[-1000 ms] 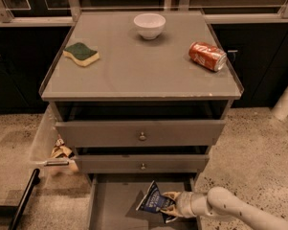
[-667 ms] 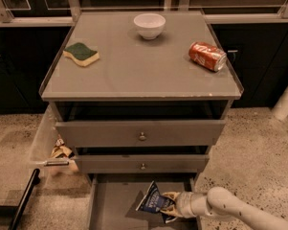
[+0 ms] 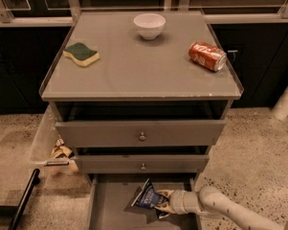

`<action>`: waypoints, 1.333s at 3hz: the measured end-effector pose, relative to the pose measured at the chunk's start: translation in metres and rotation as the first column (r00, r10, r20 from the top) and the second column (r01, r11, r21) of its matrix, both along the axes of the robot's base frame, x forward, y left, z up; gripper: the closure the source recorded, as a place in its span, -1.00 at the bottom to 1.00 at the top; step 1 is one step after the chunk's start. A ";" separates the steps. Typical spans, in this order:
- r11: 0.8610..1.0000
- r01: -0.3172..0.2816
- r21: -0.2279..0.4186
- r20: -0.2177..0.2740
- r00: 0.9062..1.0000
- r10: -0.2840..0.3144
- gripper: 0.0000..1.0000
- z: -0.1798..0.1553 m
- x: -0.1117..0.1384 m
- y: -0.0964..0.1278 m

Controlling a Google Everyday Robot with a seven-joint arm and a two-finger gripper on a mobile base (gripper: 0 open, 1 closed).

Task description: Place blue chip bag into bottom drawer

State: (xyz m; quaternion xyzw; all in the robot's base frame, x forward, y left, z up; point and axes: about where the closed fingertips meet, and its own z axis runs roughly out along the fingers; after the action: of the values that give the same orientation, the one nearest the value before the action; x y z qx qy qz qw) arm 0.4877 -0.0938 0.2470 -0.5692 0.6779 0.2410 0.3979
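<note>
The bottom drawer (image 3: 110, 206) stands pulled out. Above its left side, a sponge (image 3: 81, 54) lies on the cabinet top (image 3: 143, 73). Right of the drawer's middle, the blue chip bag (image 3: 147, 198) tilts on edge inside it. At the drawer's right, the gripper (image 3: 163, 203) reaches in, fingers (image 3: 165, 193) clamped on the bag's right edge.

A smooth off-white tubular arm (image 3: 229, 211) is being seen at the lower right, ending in a pale ringed wrist and a claw (image 3: 161, 203) with tan-yellow fingers (image 3: 166, 193).
</note>
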 end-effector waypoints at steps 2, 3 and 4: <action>1.000 -0.024 0.020 0.036 0.999 0.023 1.00 -0.053 0.019 0.021; 1.000 -0.024 0.020 0.036 0.999 0.023 0.74 -0.053 0.019 0.021; 1.000 -0.024 0.020 0.036 0.999 0.023 0.26 -0.053 0.019 0.021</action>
State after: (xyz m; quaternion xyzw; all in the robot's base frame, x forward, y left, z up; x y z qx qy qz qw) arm 0.5071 -0.0729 0.1938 -0.5773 0.6616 0.2423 0.4128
